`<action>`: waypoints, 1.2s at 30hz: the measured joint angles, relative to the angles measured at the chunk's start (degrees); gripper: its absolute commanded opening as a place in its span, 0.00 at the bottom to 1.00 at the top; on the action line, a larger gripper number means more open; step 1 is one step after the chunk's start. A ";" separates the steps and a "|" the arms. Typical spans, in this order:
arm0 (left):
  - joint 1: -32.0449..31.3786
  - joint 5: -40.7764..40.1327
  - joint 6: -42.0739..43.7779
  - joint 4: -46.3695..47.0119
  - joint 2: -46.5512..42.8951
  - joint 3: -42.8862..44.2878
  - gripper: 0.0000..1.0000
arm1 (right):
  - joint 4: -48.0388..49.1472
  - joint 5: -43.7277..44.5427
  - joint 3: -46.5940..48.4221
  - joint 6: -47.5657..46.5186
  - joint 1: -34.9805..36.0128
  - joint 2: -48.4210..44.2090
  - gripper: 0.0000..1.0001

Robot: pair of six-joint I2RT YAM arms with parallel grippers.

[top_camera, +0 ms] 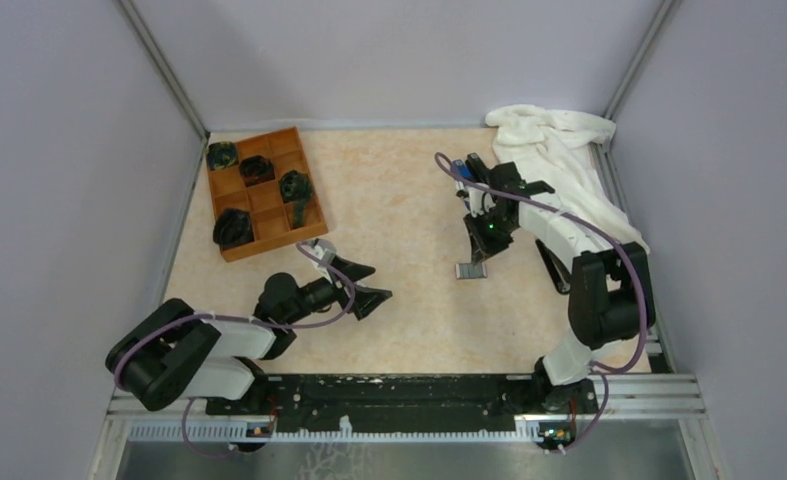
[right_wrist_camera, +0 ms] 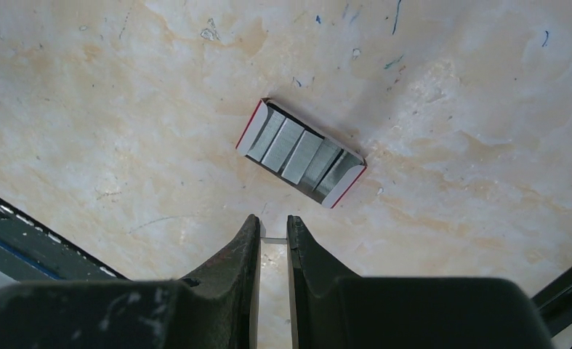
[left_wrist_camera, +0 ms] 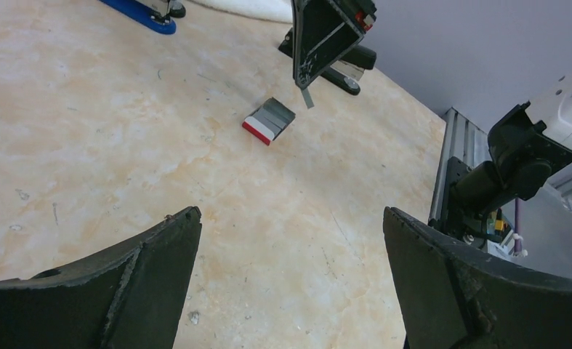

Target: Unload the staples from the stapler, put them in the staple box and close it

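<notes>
My right gripper [right_wrist_camera: 273, 227] is shut on a thin silvery strip of staples [right_wrist_camera: 273, 238] held across its fingertips. It hovers a little above the table, just short of an open white-and-red card box [right_wrist_camera: 301, 153] that holds several grey staple blocks. In the left wrist view the strip [left_wrist_camera: 307, 97] hangs below the right gripper [left_wrist_camera: 302, 78], above the box [left_wrist_camera: 268, 120]. The black stapler [left_wrist_camera: 344, 71] lies just beyond, partly hidden by the gripper. In the top view the right gripper [top_camera: 479, 252] is over the box [top_camera: 469, 270]. My left gripper [left_wrist_camera: 290, 218] is open and empty over bare table [top_camera: 369, 285].
A blue stapler [left_wrist_camera: 141, 13] lies at the back, also seen in the top view [top_camera: 461, 168]. A white cloth [top_camera: 559, 150] is heaped at the back right. An orange divided tray [top_camera: 231, 193] with dark objects stands at the back left. A metal rail [left_wrist_camera: 457, 160] edges the table.
</notes>
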 measured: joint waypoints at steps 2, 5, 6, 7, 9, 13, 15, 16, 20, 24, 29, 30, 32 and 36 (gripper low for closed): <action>0.00 0.13 -0.22 1.38 0.50 0.00 0.99 | 0.15 -0.04 0.26 0.63 0.39 0.55 0.09; 0.00 0.17 -0.39 2.95 0.81 0.00 0.99 | 0.24 -0.13 0.70 1.88 1.01 1.57 0.09; 0.00 0.17 -0.39 3.30 0.94 0.00 0.99 | 0.42 -0.13 0.90 2.27 1.20 2.19 0.09; 0.00 0.20 -0.39 3.65 1.11 0.00 0.99 | 0.55 -0.07 1.11 2.58 1.42 2.86 0.09; 0.00 0.20 -0.37 3.85 1.38 0.02 0.99 | 1.18 0.07 1.22 3.41 1.77 4.37 0.09; 0.00 0.33 -0.37 3.82 1.79 0.02 0.99 | 1.36 0.70 1.44 4.46 2.05 5.84 0.09; 0.00 0.37 -0.37 3.82 1.92 0.02 0.99 | 1.62 1.31 1.86 4.90 2.16 6.21 0.09; 0.00 0.37 -0.35 3.82 1.97 0.02 0.99 | 1.88 1.62 1.95 5.03 2.19 6.27 0.09; 0.00 0.37 -0.35 3.82 2.12 0.02 0.99 | 2.27 2.78 1.95 5.38 2.21 6.27 0.09; 0.00 0.44 -0.35 3.82 2.16 0.02 0.99 | 2.69 4.15 1.95 5.70 2.21 6.47 0.10; 0.00 0.61 -0.35 3.82 2.16 0.02 1.00 | 3.63 6.03 1.95 6.19 2.21 6.88 0.10; 0.00 0.63 -0.35 3.85 2.19 0.02 0.99 | 3.74 6.23 1.95 6.29 2.21 6.88 0.10; 0.00 0.72 -0.35 3.82 2.23 0.02 0.99 | 3.91 6.56 1.95 6.54 2.21 6.88 0.10; 0.00 0.83 -0.35 3.85 2.38 0.02 0.99 | 4.33 7.23 1.92 6.67 2.21 6.88 0.10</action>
